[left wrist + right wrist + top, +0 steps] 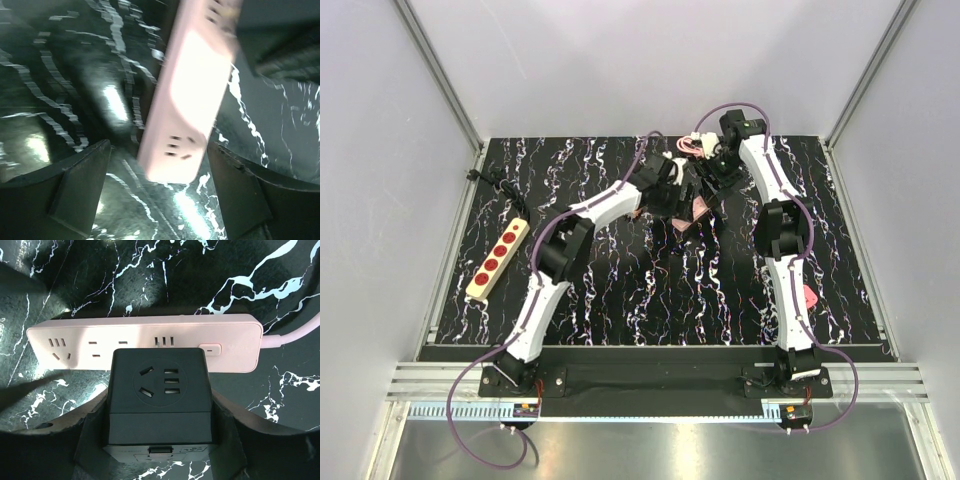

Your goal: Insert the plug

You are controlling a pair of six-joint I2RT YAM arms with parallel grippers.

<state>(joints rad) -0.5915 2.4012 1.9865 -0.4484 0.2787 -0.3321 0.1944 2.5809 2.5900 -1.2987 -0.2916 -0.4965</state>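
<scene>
Black marbled table (pixel 650 290) carries the plug (pixel 809 297) at 4 o'clock beside the right arm (pixel 782 250), we judge it light, rigid, best pinched across flat sides; right gripper (pixel 159 420) clamps a black socket cube (pixel 159 380), left gripper (pixel 159 150) gapes empty astride the pink strip (pixel 195 95).

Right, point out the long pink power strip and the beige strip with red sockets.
Long pink power strip (pixel 140 335): right wrist view, top face.
Beige strip with red sockets (pixel 498 259): top external view, middle.
</scene>
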